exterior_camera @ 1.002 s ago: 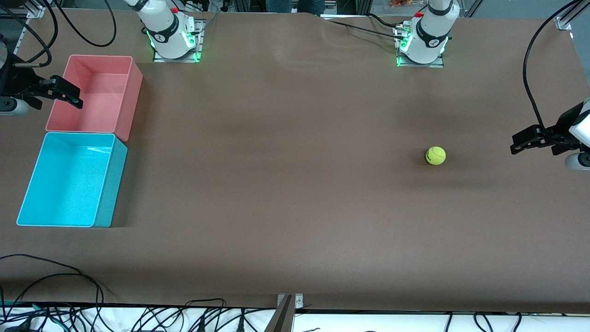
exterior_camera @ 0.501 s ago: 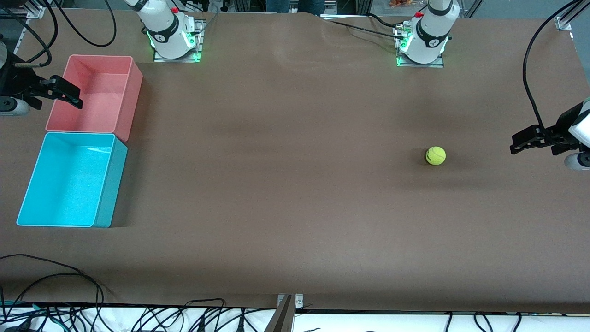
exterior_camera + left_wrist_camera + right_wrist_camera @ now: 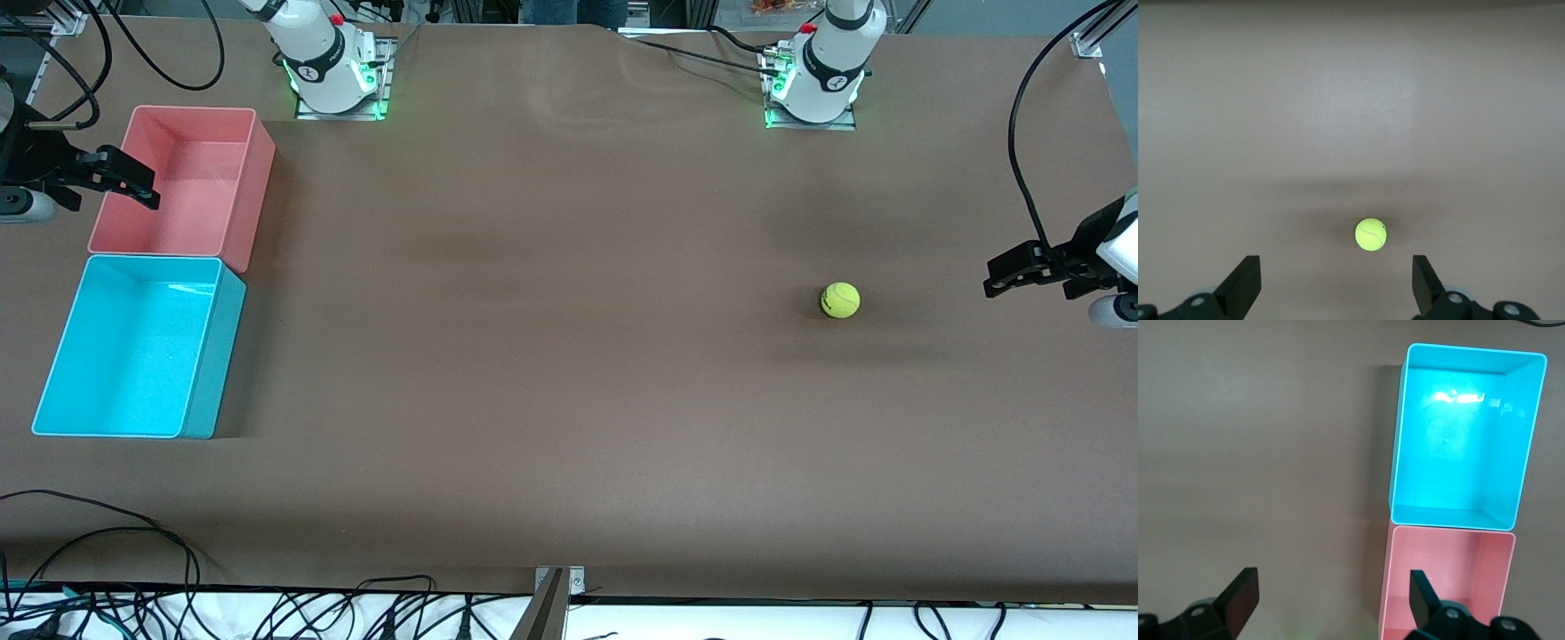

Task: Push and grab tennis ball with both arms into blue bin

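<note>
Two end effectors spread wide and empty, one tennis ball (image 3: 840, 300) alone on the brown bench (image 3: 551, 356).
Lies toward the left arm's end, well apart from the left end effector (image 3: 996, 276), seen between its open fingers (image 3: 1245, 283) from the wrist. Right end effector (image 3: 142, 188) open too, hanging over the pink bin (image 3: 258, 178) rim; blue bin (image 3: 218, 356) touching that bin, nearer the front camera, holding nothing.

The tennis ball (image 3: 1371, 234) is seen resting alone on the brown table (image 3: 1338, 100) — a faint curved seam is visible on it. The left gripper (image 3: 1337, 283) is held with fingers (image 3: 1245, 283) spread wide, empty.
</note>
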